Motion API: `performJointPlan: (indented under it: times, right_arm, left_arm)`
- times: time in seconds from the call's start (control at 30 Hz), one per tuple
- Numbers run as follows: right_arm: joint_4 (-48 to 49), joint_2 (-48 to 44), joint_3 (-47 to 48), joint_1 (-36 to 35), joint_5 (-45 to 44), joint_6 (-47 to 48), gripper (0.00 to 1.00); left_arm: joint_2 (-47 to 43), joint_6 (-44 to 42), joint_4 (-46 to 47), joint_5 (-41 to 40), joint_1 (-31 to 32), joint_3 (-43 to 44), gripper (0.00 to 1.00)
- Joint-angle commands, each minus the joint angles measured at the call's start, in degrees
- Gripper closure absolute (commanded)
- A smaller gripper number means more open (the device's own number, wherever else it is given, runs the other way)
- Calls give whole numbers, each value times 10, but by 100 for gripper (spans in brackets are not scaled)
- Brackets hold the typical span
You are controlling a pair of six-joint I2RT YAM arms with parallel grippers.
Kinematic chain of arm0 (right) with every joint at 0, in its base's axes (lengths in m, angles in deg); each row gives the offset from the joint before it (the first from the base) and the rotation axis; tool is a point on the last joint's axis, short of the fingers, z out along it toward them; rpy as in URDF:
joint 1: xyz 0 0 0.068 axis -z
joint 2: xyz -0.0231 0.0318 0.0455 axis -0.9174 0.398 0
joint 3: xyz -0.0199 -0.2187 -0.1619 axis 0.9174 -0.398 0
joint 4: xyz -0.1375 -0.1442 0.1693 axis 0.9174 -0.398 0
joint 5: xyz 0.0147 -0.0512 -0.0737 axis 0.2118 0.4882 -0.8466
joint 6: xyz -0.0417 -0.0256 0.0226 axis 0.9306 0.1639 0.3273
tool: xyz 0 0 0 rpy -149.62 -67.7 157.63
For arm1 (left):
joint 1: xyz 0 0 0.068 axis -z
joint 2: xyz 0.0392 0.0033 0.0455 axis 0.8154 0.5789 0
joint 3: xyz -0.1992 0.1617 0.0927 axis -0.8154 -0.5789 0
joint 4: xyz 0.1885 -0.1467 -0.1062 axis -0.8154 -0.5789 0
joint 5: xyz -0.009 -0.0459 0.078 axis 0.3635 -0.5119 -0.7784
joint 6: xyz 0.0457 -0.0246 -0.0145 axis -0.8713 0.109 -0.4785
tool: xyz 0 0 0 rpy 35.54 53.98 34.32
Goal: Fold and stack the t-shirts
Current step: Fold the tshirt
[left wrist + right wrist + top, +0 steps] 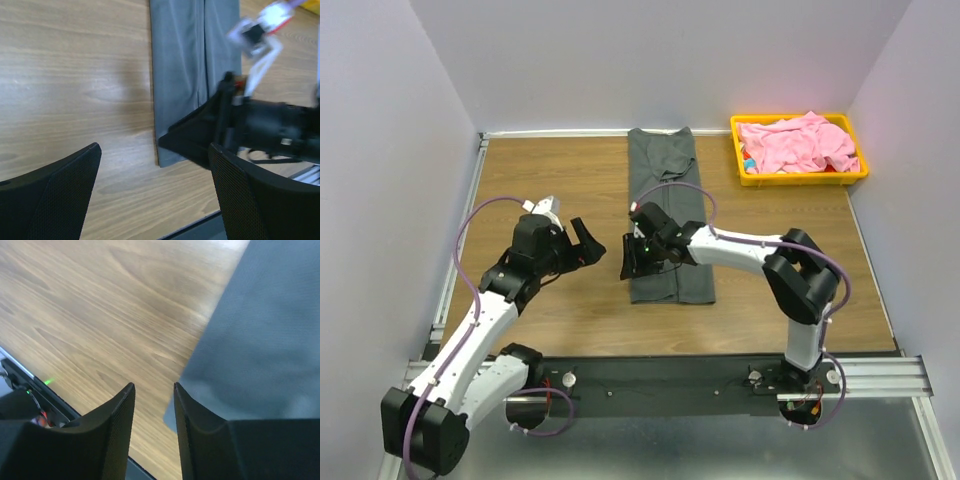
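Soft, even light from overhead fills the top view, and the arms cast only faint shadows on the wooden table (pixel 550 170). From the left wrist, the right arm (pixel 275 125) is smeared at its white upper part, and the near fingers (pixel 50 200) are dark and soft. The right wrist view blurs the wood grain, paling toward its top edge.

The grey t-shirt (pixel 670 200) is showing a plain dark charcoal against a bench (pixel 550 170) that is showing warm brown wood grain with darker streaks. To the right of that shirt, the pink t-shirt (pixel 798 143) is showing a plain light pink inside a bright yellow tray (pixel 800 179). The left fingers (pixel 55 200) and right fingers (pixel 110 430) are showing matte black with a fine mesh pattern. The left arm (pixel 470 338) and right arm (pixel 740 248) are showing white shells and black joints, and purple cables (pixel 458 243) are looping along them.
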Motion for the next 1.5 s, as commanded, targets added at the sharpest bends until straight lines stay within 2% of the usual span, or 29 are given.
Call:
performJointPlan:
  times: [0.0, 0.13, 0.2, 0.33, 0.43, 0.9, 1.2, 1.33, 1.47]
  right_arm:
    - [-58, -89, -21, 16, -86, 31, 54]
    - [-109, -181, -116, 56, -123, 38, 52]
    - [-131, -222, -154, 86, -168, 40, 49]
    - [-204, -309, -234, 167, -196, 47, 48]
    - [-212, -333, -265, 190, -188, 55, 47]
    - [-154, -296, -281, 204, -61, 54, 51]
    - [-131, -256, -321, 204, -68, 52, 54]
    - [-129, -255, -336, 204, -78, 51, 60]
    - [-129, -260, -341, 203, -75, 52, 72]
  left_arm:
    - [13, 50, -18, -51, 39, -11, 5]
    - [62, 86, -19, -64, 93, -8, 5]
    - [88, 94, -25, -73, 122, 3, 5]
    - [169, 123, -47, -114, 192, 28, 5]
    - [213, 136, -54, -117, 214, 44, 7]
    - [313, 119, -43, -122, 236, 90, 19]
    - [345, 105, -50, -123, 238, 99, 29]
    - [353, 99, -55, -124, 240, 104, 33]
    - [364, 94, -58, -124, 242, 110, 33]
